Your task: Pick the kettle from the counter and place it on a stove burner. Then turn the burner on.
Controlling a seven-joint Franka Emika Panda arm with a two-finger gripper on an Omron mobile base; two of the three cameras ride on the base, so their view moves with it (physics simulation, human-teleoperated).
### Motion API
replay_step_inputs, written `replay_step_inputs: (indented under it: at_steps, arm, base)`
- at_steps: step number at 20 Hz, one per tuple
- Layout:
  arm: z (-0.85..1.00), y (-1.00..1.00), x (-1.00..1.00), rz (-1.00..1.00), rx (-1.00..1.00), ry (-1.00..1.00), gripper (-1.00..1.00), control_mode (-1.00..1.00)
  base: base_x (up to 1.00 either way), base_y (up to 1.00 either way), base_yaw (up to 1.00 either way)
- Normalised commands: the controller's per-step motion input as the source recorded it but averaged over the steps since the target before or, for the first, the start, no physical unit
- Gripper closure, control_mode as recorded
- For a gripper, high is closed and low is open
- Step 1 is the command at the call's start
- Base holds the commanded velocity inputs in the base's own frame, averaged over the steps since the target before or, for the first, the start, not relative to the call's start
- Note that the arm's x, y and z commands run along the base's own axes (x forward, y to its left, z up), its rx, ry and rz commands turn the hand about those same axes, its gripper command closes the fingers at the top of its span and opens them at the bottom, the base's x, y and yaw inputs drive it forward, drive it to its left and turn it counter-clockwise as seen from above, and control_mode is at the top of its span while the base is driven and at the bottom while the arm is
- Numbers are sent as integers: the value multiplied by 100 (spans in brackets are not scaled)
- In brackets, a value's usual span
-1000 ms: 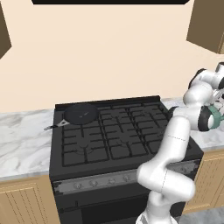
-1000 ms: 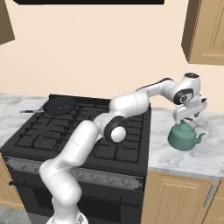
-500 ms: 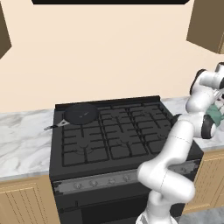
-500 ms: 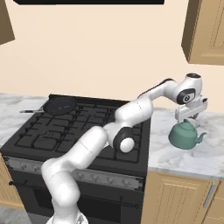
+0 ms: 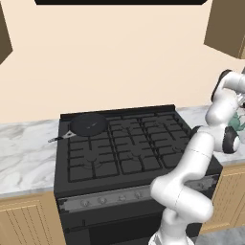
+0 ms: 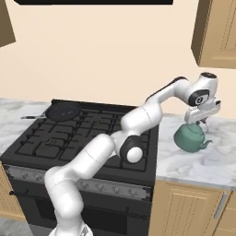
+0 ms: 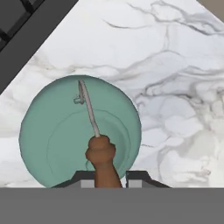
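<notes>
My gripper (image 6: 201,120) hangs directly over the teal kettle (image 6: 191,138), its two fingers set either side of the brown wooden handle piece (image 7: 103,159), holding it. The kettle hangs tilted from my gripper over the marble counter (image 6: 203,161), at about three o'clock from the black stove (image 6: 73,138).

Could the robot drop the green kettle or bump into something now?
Maybe. The gripper straddles only the brown wooden piece of the thin wire handle, so the kettle might swing or slip while lifted. The frying pan already sits on one back burner, so carrying the kettle there could knock it.
</notes>
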Motion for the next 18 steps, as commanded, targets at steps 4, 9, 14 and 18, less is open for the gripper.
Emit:
replay_step_inputs:
  at_steps: [4, 9, 14, 18]
  arm:
    - [0, 54, -78, 11, -5, -24, 100, -100]
    - [1, 61, -78, 10, -9, -48, 100, -100]
    - [-63, 100, -66, 19, -2, -55, 100, -100]
    - [-100, 100, -55, 16, 0, -41, 100, -100]
  base:
    - [0, 0, 0]
    - [0, 0, 0]
    - [0, 0, 0]
    - [0, 0, 0]
